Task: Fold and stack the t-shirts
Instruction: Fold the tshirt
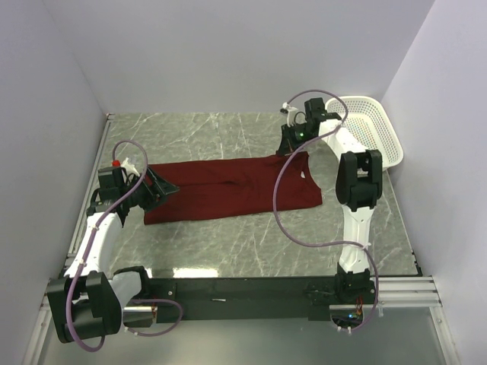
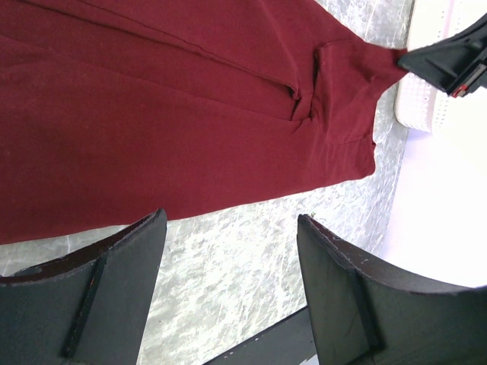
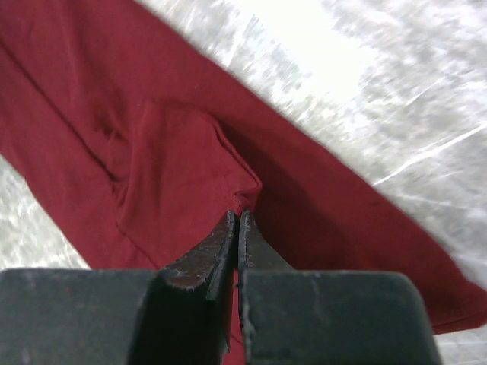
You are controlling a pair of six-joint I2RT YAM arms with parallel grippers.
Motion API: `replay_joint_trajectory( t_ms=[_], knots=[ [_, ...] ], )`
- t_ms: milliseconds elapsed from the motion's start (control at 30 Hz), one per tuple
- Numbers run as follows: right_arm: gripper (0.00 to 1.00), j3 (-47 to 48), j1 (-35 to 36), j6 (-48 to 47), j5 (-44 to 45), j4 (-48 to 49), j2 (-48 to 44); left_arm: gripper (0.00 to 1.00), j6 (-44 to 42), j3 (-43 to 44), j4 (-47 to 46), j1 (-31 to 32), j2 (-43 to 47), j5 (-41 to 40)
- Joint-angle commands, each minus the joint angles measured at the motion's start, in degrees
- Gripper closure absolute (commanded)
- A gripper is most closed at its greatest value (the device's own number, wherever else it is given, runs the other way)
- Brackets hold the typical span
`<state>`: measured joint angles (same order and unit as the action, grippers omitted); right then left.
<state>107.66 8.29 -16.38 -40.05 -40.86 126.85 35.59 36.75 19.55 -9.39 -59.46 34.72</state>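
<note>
Where R end effector (image 3: pixel 237 219) pinches, maroon t-shirt (image 1: pixel 221 194) puckers.

The table (image 1: pixel 228 243) has a grey-green marbled top that catches the light, and pale walls close it in on three sides. A dark red shirt (image 1: pixel 221 194) lies across its middle, stretched long from left to right and mostly flat, with creases and a doubled-over flap near its right end, where the far corner lifts off the surface. A white perforated basket (image 1: pixel 377 125) sits in the far right corner, apart from the shirt.
</note>
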Motion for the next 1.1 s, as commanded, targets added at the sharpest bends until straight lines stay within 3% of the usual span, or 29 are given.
replay_joint_trajectory(
  t_ms=[0, 333, 867, 1067],
  knots=[
    [0.97, -2.4, 0.6, -5.6, -3.5, 0.2, -3.7, 0.25, -1.1, -0.3, -1.5, 0.2, 0.8, 1.1],
    [0.96, -9.7, 1.3, -13.2, -6.0, 0.0, -8.3, 0.25, -1.0, -0.4, -1.8, 0.2, 0.3, 1.3],
    [0.91, -16.1, 3.9, -16.4, -2.2, 1.0, -11.1, 0.25, -1.1, -0.3, -1.5, 0.1, 0.7, 1.4],
    [0.84, -19.1, 4.4, -18.6, -1.0, 0.0, -12.1, 0.25, -1.1, -0.4, -1.8, 0.1, 0.7, 1.4]
  ],
)
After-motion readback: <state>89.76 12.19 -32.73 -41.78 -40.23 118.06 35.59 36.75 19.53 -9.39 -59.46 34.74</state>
